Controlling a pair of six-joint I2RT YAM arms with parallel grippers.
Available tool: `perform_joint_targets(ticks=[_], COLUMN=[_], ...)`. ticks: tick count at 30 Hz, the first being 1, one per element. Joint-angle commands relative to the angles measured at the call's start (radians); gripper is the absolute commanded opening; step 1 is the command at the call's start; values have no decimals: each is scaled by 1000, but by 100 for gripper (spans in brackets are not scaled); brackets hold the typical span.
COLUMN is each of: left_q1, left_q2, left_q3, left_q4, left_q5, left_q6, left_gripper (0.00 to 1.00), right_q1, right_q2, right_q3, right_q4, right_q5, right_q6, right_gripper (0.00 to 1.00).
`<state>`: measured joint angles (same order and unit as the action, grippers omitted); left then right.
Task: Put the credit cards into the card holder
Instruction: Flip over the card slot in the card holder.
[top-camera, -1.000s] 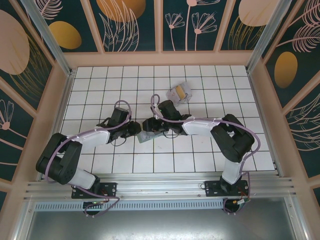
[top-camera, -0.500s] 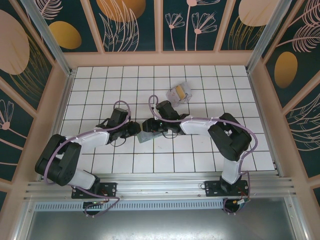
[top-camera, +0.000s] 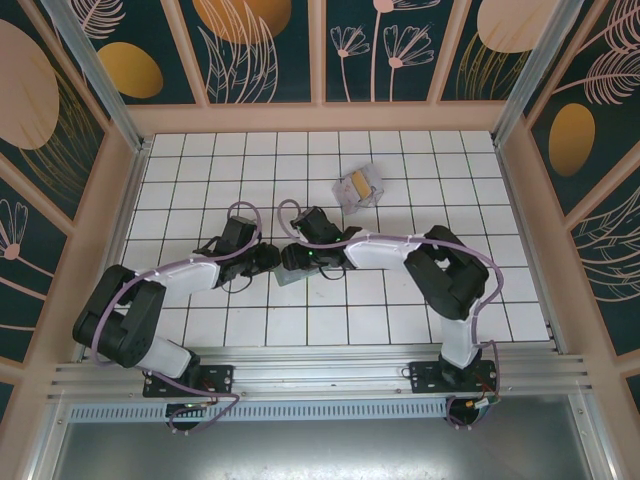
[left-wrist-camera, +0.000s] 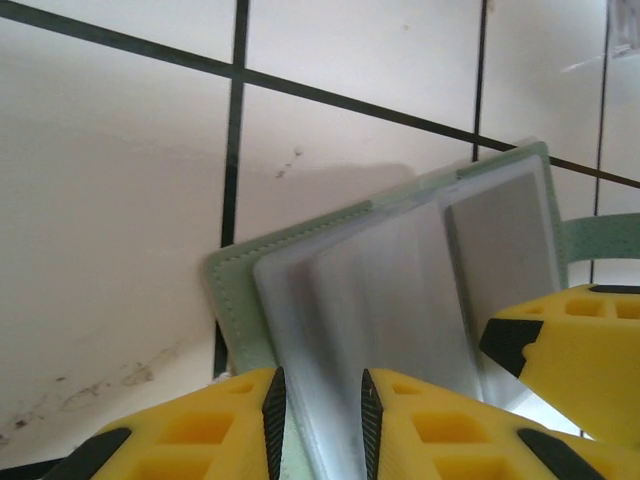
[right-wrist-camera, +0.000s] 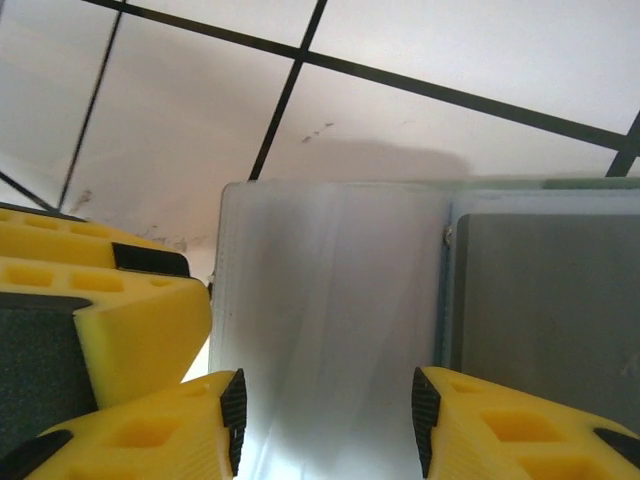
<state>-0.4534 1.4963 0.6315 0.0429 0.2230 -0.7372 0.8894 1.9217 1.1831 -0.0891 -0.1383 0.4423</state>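
Note:
The card holder (top-camera: 293, 272) lies open on the tiles between my two grippers, its sage-green edge (left-wrist-camera: 232, 290) framing a pale blue-grey inside (right-wrist-camera: 330, 300). My left gripper (left-wrist-camera: 317, 420) is part open over the left end of the card holder. My right gripper (right-wrist-camera: 328, 425) is open, with its fingers spread over a pale inner leaf, and meets the left one from the right (top-camera: 297, 257). The credit cards (top-camera: 360, 187), a pale glossy stack with one yellow-orange card, lie apart on the tiles farther back and to the right.
The white tiled floor (top-camera: 400, 300) is boxed in by wooden walls on three sides. A metal rail (top-camera: 320, 375) runs along the near edge by the arm bases. One right finger (left-wrist-camera: 570, 340) crowds the left wrist view, and a left finger (right-wrist-camera: 130, 330) crowds the right one.
My right gripper has come down over the card holder and turned. The left arm and the credit cards have stayed put.

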Motion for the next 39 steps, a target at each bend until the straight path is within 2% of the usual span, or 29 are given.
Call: perform_joint_targets(ticks=[1, 9, 13, 23, 29, 33, 39], left_q1=[-7, -7, -5, 53, 64, 64, 64], left_q2=[6, 12, -16, -106, -109, -101, -57], left_q3=[1, -3, -13, -37, -51, -49, -40], left_q4=[25, 24, -3, -54, -44, -29, -1], left_q5=[30, 26, -26, -53, -39, -16, 42], left_q6=[-5, -3, -8, 4, 5, 7, 20], left_gripper=[30, 29, 29, 30, 30, 30, 30], right_q1=[29, 50, 78, 128, 131, 116, 35], right_q2=[41, 88, 90, 159, 159, 114, 13], right_q3=[44, 63, 73, 130, 123, 98, -10], right_q4=[-63, -107, -106, -197, -214, -163, 13], right_q5=[72, 149, 171, 287, 341, 289, 35], right_q6=[-43, -64, -77, -106, -90, -88, -59], right_gripper=[50, 49, 51, 52, 39, 27, 29])
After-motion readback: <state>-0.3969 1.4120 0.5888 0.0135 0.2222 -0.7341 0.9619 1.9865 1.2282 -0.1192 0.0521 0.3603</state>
